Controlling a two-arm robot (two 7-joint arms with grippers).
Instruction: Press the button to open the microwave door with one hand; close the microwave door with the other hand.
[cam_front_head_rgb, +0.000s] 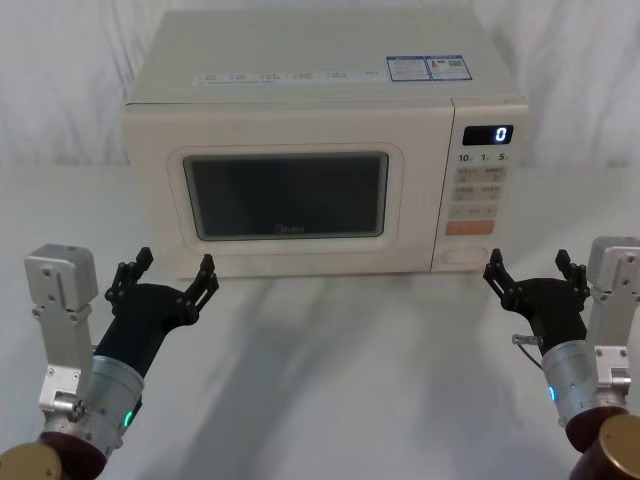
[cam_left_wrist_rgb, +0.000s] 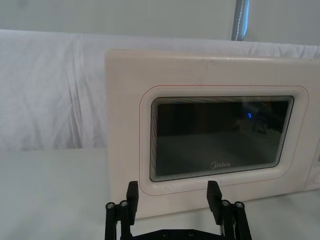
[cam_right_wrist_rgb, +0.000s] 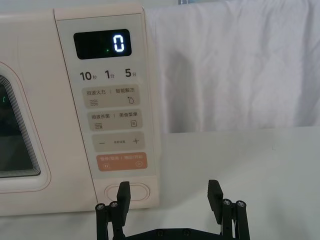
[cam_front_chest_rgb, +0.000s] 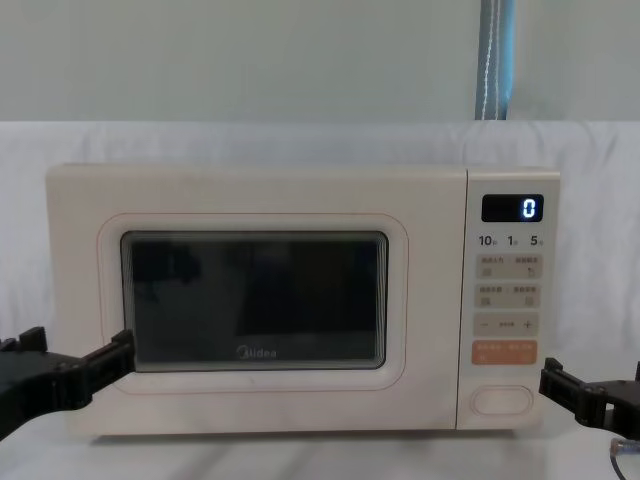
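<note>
The cream microwave door (cam_front_head_rgb: 285, 140) with its dark window is shut flush with the oven body; it also shows as door (cam_left_wrist_rgb: 125, 125) and door (cam_front_chest_rgb: 255, 225). The wide plain button (cam_front_head_rgb: 462, 257) sits at the bottom of the control panel, below the orange key, seen close as button (cam_right_wrist_rgb: 136, 192) and button (cam_front_chest_rgb: 502, 400). My right gripper (cam_front_head_rgb: 528, 262), blue-lit, hovers open just in front of the button and slightly to its right, also at gripper (cam_right_wrist_rgb: 169, 190). My left gripper (cam_front_head_rgb: 177, 262), green-lit, hangs open before the door's lower left corner, also at gripper (cam_left_wrist_rgb: 172, 192).
The microwave stands on a white cloth-covered table (cam_front_head_rgb: 350, 380) with open room between the two arms. A white drape (cam_front_head_rgb: 70, 80) hangs behind. The panel carries an orange key (cam_right_wrist_rgb: 122, 162), small labelled keys and a display (cam_right_wrist_rgb: 102, 44) reading 0.
</note>
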